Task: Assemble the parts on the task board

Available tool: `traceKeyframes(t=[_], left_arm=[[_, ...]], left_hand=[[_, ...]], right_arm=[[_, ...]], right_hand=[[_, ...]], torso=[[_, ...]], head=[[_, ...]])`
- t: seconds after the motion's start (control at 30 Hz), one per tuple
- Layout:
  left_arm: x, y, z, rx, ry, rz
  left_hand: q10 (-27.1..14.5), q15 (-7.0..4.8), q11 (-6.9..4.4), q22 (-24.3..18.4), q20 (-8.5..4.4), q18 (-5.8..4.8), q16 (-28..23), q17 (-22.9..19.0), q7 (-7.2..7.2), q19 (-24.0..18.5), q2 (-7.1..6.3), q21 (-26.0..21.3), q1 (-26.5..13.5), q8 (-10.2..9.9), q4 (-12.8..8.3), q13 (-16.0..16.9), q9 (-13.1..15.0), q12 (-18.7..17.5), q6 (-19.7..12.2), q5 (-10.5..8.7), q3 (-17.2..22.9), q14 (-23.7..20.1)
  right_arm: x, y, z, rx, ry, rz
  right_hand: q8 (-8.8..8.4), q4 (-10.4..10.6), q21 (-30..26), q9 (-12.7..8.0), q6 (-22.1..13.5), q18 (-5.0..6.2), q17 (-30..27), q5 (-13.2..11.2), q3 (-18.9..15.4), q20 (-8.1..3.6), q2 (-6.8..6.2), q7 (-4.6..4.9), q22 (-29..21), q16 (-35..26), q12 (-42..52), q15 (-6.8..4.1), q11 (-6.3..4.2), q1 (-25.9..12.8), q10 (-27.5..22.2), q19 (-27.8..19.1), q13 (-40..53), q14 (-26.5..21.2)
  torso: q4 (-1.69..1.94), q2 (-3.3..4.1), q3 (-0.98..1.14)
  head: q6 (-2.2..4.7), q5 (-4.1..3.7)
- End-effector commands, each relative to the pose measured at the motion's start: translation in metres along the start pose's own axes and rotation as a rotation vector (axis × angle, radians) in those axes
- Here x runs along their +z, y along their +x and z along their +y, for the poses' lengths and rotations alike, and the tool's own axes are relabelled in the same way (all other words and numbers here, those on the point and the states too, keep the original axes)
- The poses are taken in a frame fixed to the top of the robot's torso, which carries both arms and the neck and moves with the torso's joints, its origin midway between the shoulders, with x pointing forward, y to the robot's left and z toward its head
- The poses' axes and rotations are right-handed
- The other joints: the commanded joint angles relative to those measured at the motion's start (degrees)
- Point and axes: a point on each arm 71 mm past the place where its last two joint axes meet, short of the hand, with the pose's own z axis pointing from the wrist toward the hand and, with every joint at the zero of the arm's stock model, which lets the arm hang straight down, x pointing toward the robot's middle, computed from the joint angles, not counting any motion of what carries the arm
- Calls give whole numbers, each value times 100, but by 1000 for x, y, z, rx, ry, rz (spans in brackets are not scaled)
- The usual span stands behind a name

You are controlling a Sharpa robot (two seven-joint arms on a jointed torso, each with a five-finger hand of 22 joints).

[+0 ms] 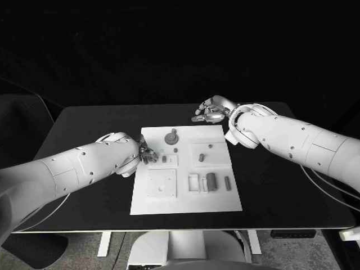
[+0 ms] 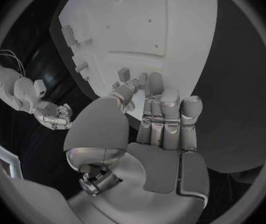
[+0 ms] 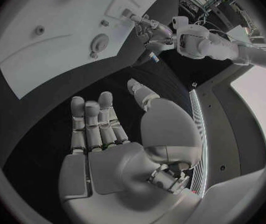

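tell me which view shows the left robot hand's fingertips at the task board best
The left wrist view: the left robot hand reaches to the task board edge, fingertips at small parts there. In the head view that robot hand is small and mostly hidden by its arm. The right wrist view shows it far off.

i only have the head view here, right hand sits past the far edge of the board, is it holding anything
Observer: No. The right wrist view shows the right hand with a bare palm and straight fingers, over the black table.
Operator: ok and the left one, has it got a part
Observer: It seems so. In the left wrist view the left hand is nearly closed, thumb and fingers brought together, its tips at the edge of the task board.
Operator: any part near its thumb
Observer: A small part stands on the board just beyond the thumb; I cannot tell whether they touch.
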Motion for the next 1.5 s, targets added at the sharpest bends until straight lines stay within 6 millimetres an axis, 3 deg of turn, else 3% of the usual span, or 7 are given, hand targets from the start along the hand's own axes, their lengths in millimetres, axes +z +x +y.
traceKeyframes(t=[0.03, 0.73, 0.87, 0.97, 1.23, 1.5], left_arm=[[0, 7, -2, 87, 22, 36], [1, 6, -4, 104, 30, 32], [1, 5, -4, 79, 26, 24], [1, 4, -3, 66, 23, 16], [2, 2, -1, 45, 19, 2], [1, 3, -1, 34, 19, 13]], left_hand=[[16, -46, -20, 7, -4, 379, 26, 198, 3, 17, 379, 27, 447, 28, -275, 7, 16, 22, 36, 24, 316, 4], [33, -49, -25, 12, -3, 381, 47, 197, -2, 21, 373, 38, 500, 44, -280, 13, 29, 32, 69, 23, 359, 12], [-91, -33, 38, 30, 22, 356, 102, 169, 71, 31, 107, 89, 215, -68, -146, 3, 13, -11, -114, -7, 174, 4], [-184, -33, 63, 29, 22, 360, 125, 143, 141, 22, 18, 101, -13, -224, -87, 23, -43, 3, -391, -10, 33, -11], [-382, -30, 98, 10, 21, 367, 153, 96, 210, -17, -129, 93, -601, -360, 26, 99, -134, 94, -809, -17, -381, -65], [-425, -28, 100, 4, 20, 370, 158, 85, 213, -36, -221, 86, -766, -352, 31, 123, -148, 128, -861, -20, -524, -88]], right_arm=[[0, 1, 1, 0, -8, 13], [0, 1, 1, 0, -8, 12], [-1, 1, 0, 0, -7, 12], [-1, 1, 0, 0, -7, 12], [-1, 0, 0, 0, -5, 11], [-1, 1, 0, 0, -6, 12]], right_hand=[[29, 8, -25, -6, -50, -43, -6, -12, -21, -12, 6, 9, -8, 0, 13, 8, -2, -37, -13, -16, -9, -19], [29, 9, -25, -7, -52, -43, -7, -13, -22, -12, 7, 9, -9, 1, 13, 8, -2, -41, -13, -16, -10, -19], [29, 9, -25, -7, -52, -43, -7, -13, -23, -12, 7, 9, -9, 1, 14, 8, -2, -41, -13, -16, -11, -19], [29, 10, -25, -7, -52, -43, -7, -13, -23, -12, 7, 9, -9, 1, 14, 8, -2, -42, -14, -16, -11, -19], [30, 10, -26, -7, -53, -43, -8, -13, -23, -12, 7, 9, -10, 1, 14, 8, -2, -43, -14, -16, -11, -20], [30, 10, -26, -7, -54, -43, -8, -13, -24, -12, 7, 9, -10, 1, 14, 8, -2, -44, -14, -17, -12, -20]], torso=[[0, 0, -1], [1, 2, -2], [3, 1, -2], [3, 0, -3], [0, 1, -5], [4, 4, -5]], head=[[-4, -4], [-7, -21], [-9, -23], [-3, -23], [-1, -24], [-11, -34]])
